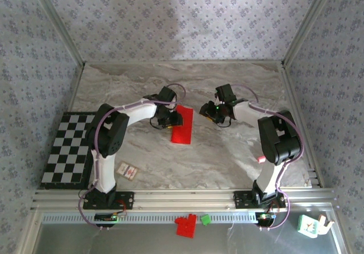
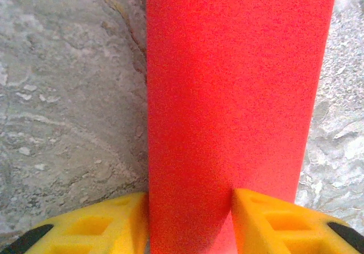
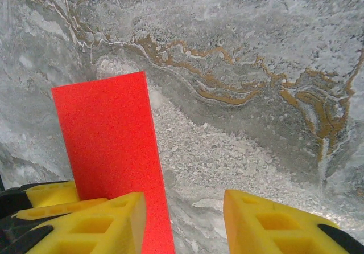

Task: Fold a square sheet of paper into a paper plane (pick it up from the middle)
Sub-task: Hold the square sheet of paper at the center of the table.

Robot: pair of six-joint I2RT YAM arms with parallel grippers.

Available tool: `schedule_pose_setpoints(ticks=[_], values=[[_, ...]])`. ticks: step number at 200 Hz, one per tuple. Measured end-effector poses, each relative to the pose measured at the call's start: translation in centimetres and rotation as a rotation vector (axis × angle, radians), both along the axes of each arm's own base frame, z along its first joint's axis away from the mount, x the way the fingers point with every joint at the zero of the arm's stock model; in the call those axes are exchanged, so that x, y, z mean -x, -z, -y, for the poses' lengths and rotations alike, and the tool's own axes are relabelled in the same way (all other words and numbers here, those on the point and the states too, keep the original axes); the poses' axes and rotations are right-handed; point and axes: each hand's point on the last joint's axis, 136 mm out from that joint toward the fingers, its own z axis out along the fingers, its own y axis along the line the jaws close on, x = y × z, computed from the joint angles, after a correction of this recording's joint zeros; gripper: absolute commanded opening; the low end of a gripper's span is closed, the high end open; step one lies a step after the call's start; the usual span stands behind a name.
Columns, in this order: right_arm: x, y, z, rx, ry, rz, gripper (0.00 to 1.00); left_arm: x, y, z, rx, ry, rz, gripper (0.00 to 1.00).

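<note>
The square sheet of paper (image 1: 183, 126) lies flat on the marble table as a bright red folded rectangle, a little left of centre. My left gripper (image 1: 169, 119) is down at its upper left part. In the left wrist view the paper (image 2: 233, 94) runs away from the left gripper (image 2: 190, 220); one yellow finger (image 2: 108, 222) stands at the paper's left edge, the other rests on the red surface, jaws apart. My right gripper (image 1: 211, 113) hovers to the right of the paper, open (image 3: 185, 220) with bare marble between its fingers; the paper (image 3: 108, 140) lies by its left finger.
A checkerboard mat (image 1: 69, 148) lies at the table's left edge, and a small white card (image 1: 127, 170) sits near the left arm's base. A red toy brick (image 1: 185, 225) and a green one (image 1: 205, 220) sit in front of the rail. Patterned walls enclose the table.
</note>
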Motion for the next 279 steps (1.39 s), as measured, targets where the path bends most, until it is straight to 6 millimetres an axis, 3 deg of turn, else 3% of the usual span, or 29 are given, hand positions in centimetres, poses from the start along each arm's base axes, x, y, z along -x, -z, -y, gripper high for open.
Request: schedule_pose_setpoints(ticks=[97,151,207,279], values=[[0.7,-0.1,0.8,0.005,0.011,0.003,0.41,0.1,0.3,0.0,-0.028,0.003,-0.002,0.43],[0.5,-2.2,6.9,0.004,0.133,0.061,0.43,0.2,0.7,-0.2,-0.032,-0.004,0.000,0.43],[1.9,-0.9,12.1,0.011,0.241,0.033,0.48,0.3,1.1,-0.2,-0.036,0.001,0.002,0.45],[1.6,-1.0,11.4,-0.034,0.218,0.049,0.48,0.4,1.4,-0.1,-0.045,0.011,-0.006,0.46]])
